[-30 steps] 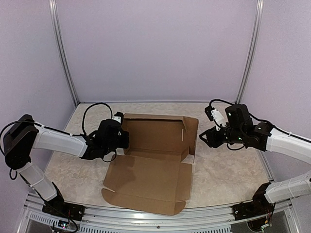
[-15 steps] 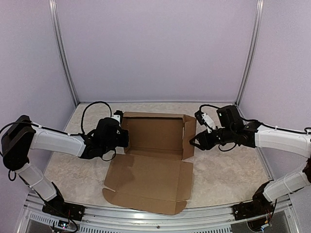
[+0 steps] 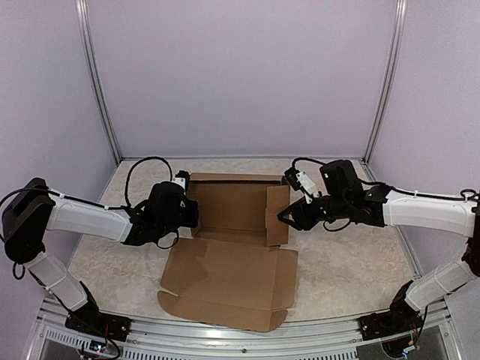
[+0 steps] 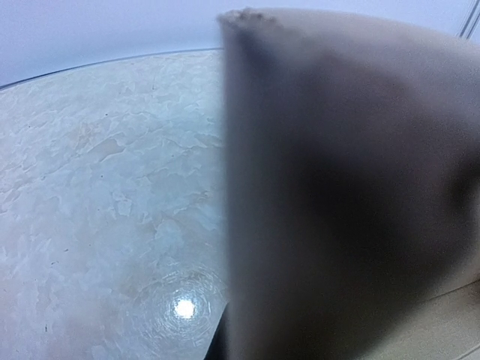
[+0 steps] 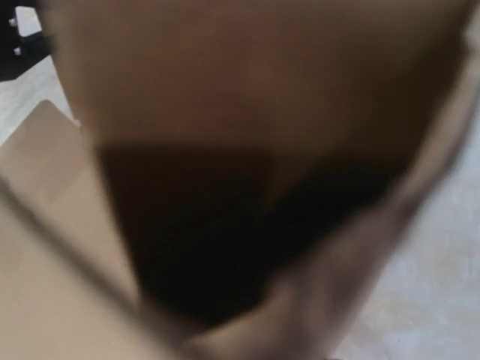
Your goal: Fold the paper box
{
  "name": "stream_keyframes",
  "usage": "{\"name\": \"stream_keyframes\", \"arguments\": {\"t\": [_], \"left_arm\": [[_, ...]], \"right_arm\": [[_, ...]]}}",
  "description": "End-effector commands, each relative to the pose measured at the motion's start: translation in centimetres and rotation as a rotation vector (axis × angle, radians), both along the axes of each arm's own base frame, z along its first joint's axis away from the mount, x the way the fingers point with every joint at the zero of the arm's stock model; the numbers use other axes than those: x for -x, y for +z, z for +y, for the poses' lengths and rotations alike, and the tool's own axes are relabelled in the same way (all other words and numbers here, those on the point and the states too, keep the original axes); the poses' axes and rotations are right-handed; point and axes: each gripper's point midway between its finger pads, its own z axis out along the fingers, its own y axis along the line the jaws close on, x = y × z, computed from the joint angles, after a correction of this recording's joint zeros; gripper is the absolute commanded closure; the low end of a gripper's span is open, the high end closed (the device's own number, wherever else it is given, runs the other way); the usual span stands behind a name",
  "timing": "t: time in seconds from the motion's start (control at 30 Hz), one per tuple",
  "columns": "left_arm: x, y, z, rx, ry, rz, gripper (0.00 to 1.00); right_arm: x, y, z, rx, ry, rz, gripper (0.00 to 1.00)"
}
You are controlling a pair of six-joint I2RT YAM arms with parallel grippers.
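Note:
The paper box [image 3: 225, 274] lies on the table as a brown cardboard sheet, its front panel flat and its back part partly raised. My left gripper [image 3: 189, 216] is at the box's left side flap [image 3: 193, 196], shut on it. In the left wrist view that flap [image 4: 345, 187] fills the right half, blurred and very close. My right gripper [image 3: 286, 218] is open and presses against the outer face of the right side flap [image 3: 277, 214], which stands upright. The right wrist view is filled by blurred cardboard [image 5: 247, 75], and its fingers are hidden.
The pale mottled table [image 3: 352, 262] extends on both sides of the box. Lilac walls with metal corner posts [image 3: 101, 97] enclose the back and sides. A metal rail [image 3: 225, 337] runs along the near edge by the arm bases.
My right arm has moved left and pushed the right side flap from leaning outward to standing upright. The left arm and its flap have stayed put.

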Motion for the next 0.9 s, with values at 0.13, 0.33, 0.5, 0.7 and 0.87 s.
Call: {"name": "stream_keyframes", "arguments": {"t": [0.13,0.33,0.5,0.7,0.87], "left_arm": [[-0.4,1.6,-0.3,0.010,0.041,-0.022,1.00],[-0.1,1.9,-0.9,-0.035,0.058,-0.032,1.00],[0.3,2.2,-1.4,-0.038,0.058,-0.036,1.00],[0.8,2.0,-1.8,-0.039,0.055,-0.029,1.00],[1.1,1.8,-1.8,-0.040,0.056,-0.027,1.00]], "right_arm": [[-2.5,-0.3,1.5,0.064,-0.155,-0.085,0.60],[-3.9,0.1,2.2,0.101,-0.272,-0.157,0.62],[-4.4,0.4,2.5,0.096,-0.348,-0.196,0.62],[-5.3,1.3,2.3,0.041,-0.449,-0.244,0.58],[-6.0,1.5,2.1,-0.005,-0.511,-0.268,0.56]]}}
